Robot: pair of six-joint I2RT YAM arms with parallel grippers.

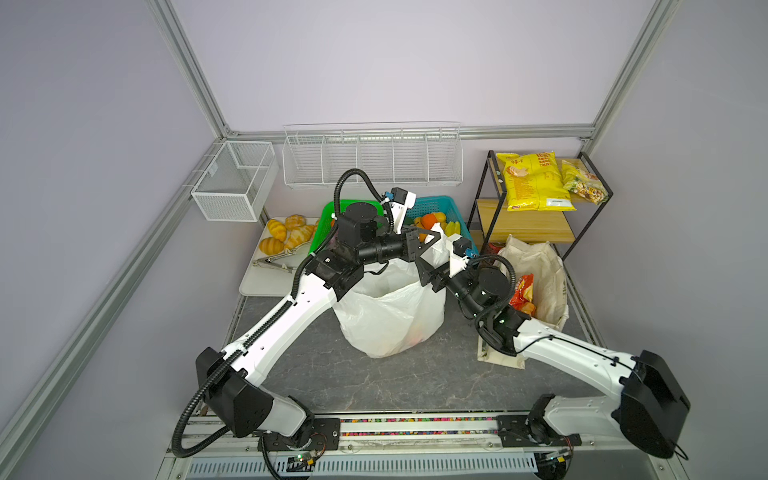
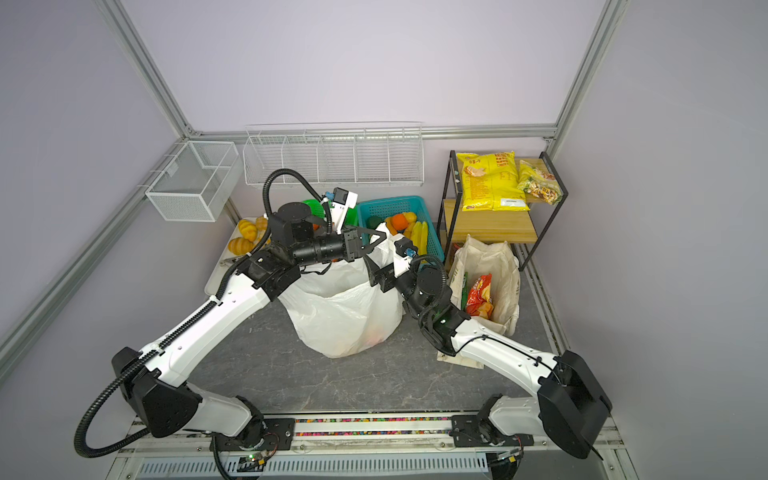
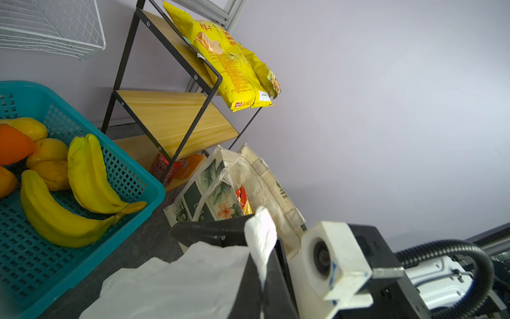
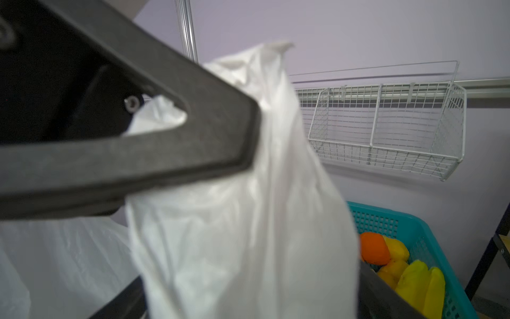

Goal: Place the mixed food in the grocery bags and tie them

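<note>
Scanning from the left of a top view: flat white tray [image 1: 266, 284] left of centre, carrying golden toy bread rolls [image 1: 286, 235] and metal tongs [image 1: 274, 262]. Just right of it, green plastic basket [image 1: 330, 212], largely hidden behind the left arm.

Stretched across the middle of the frame, left gripper [image 1: 438, 235], pressed together on a loop handle of the thin white crinkly plastic bag [image 1: 386, 316]. In the left wrist view, that handle nipped between the black fingers [image 3: 209, 232], its tip poking out past them. Bag itself standing at centre frame on the dark grey marbled tabletop [image 1: 374, 386], mouth gaping, orange shapes faint through the film low on its right side.

Behind the bag, at upper centre, teal perforated plastic basket [image 1: 455, 212] holding large yellow toy bananas [image 3: 60, 218] and round orange toy fruits [image 1: 434, 219].

Just below and right of the left claw, right gripper [image 1: 428, 272], spread wide, loose bag film lying between its fingers in the right wrist view, nothing clamped.

Further right, cream canvas tote with green leaf print [image 1: 540, 266], slumped open at the foot of the black-framed wooden shelf [image 1: 528, 226], a crinkly red snack packet [image 1: 524, 291] showing in its mouth. On the shelf's top board at upper right, big yellow chip bag [image 1: 534, 183] and a smaller clear-fronted snack bag [image 1: 584, 185].
</note>
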